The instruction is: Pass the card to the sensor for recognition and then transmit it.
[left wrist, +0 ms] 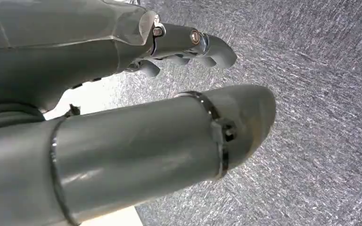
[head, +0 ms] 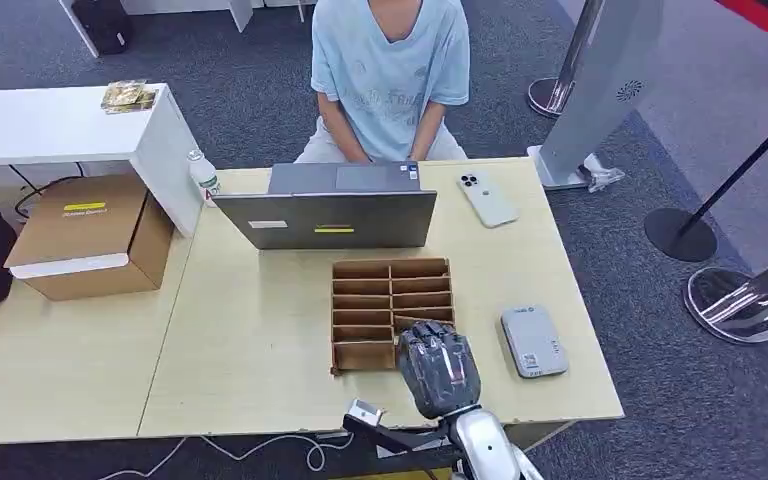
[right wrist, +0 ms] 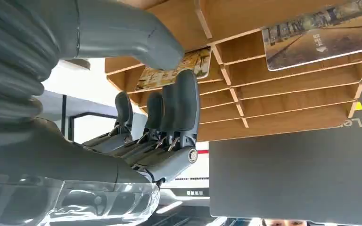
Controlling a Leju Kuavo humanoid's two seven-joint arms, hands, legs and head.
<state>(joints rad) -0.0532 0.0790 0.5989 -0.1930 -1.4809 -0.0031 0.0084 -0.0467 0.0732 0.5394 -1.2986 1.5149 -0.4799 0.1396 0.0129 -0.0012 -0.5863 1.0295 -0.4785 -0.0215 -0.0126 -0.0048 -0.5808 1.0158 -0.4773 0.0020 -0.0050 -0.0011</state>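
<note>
My right hand [head: 438,368] reaches into the near right corner of the wooden card rack [head: 390,300] on the table. In the right wrist view its thumb [right wrist: 122,37] and fingers [right wrist: 181,103] lie close on either side of a picture card [right wrist: 167,73] that sits in a rack slot; I cannot tell whether they pinch it. A second card [right wrist: 320,33] rests in another slot. The grey sensor pad [head: 534,341] lies flat just right of the rack. My left hand [left wrist: 169,141] hangs over grey carpet, fingers [left wrist: 202,47] apart and holding nothing.
A grey laptop [head: 330,215] stands open behind the rack, a white phone [head: 487,197] to its right. A person [head: 390,70] sits at the far side of the table [head: 260,330]. A cardboard box [head: 90,235] sits at the left, stanchion bases [head: 735,305] at the right.
</note>
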